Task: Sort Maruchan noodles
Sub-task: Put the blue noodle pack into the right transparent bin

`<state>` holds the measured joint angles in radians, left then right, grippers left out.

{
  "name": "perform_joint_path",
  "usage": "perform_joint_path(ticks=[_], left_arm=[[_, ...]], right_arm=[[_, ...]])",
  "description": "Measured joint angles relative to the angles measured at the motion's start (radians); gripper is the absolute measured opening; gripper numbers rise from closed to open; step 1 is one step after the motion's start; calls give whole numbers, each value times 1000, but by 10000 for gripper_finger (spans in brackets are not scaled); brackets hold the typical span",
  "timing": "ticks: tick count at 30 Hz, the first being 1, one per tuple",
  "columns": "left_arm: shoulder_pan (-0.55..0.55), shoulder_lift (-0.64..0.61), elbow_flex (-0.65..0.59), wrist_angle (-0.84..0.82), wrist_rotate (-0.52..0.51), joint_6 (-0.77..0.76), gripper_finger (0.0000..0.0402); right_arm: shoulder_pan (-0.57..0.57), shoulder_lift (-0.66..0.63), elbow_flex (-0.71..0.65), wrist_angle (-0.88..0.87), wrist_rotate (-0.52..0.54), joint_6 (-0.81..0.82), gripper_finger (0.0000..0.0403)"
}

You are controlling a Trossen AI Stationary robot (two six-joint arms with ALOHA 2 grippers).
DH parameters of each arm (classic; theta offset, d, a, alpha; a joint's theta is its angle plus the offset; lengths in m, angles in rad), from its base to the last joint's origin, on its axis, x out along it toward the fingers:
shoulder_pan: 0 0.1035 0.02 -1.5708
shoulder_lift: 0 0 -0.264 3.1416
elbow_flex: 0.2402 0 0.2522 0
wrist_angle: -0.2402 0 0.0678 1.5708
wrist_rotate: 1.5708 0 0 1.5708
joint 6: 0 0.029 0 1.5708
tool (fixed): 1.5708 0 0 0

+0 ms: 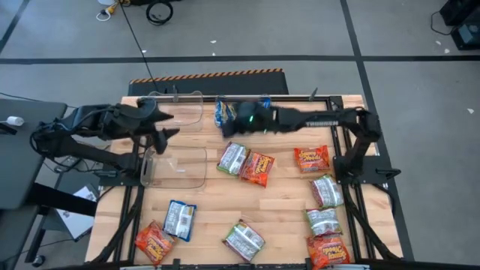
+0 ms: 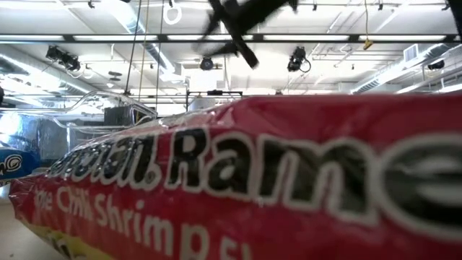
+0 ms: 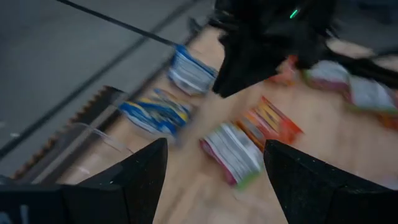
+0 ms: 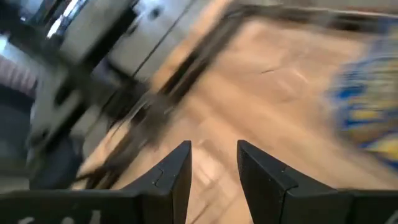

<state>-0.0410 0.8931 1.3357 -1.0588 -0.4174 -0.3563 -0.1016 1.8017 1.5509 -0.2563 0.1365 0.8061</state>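
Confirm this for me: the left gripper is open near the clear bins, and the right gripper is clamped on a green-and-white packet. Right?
Not quite. The left gripper is open by the clear bins, but the right gripper holds nothing: the right wrist view shows only bare table between its parted fingers.

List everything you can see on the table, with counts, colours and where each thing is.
Orange-red packets: four; two mid-table, one at each front corner.
Green-and-white packets: four; one mid-table, two at the right, one front centre.
Blue-and-yellow packets: three; one front left, two by the far edge.
Clear bins: two, left side, one at the far edge.
Table: one, light wood.
Left gripper: open, above the bins.
Right gripper: open, empty, by the far blue-and-yellow packets.
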Motion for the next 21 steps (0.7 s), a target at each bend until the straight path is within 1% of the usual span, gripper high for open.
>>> perform_joint_path(ticks=[3,7,11,15,18,21], left_arm=[[-45,-13,0,-41,42,-26,272],[-119,-38,0,-74,50,-81,272],[-212,-63,0,-87,58,-164,272],[-312,-72,0,-85,55,-284,272],[-395,-65,0,-79,31,-362,272],[-472,-48,0,-61,-22,-426,272]], right_arm=[[138,64,105,-30,58,-109,134],[306,168,198,-11,86,-284,134],[434,304,301,-27,142,-348,134],[502,467,491,-134,178,-476,134],[521,582,635,-211,211,-630,134],[526,663,733,-230,204,-804,136]])
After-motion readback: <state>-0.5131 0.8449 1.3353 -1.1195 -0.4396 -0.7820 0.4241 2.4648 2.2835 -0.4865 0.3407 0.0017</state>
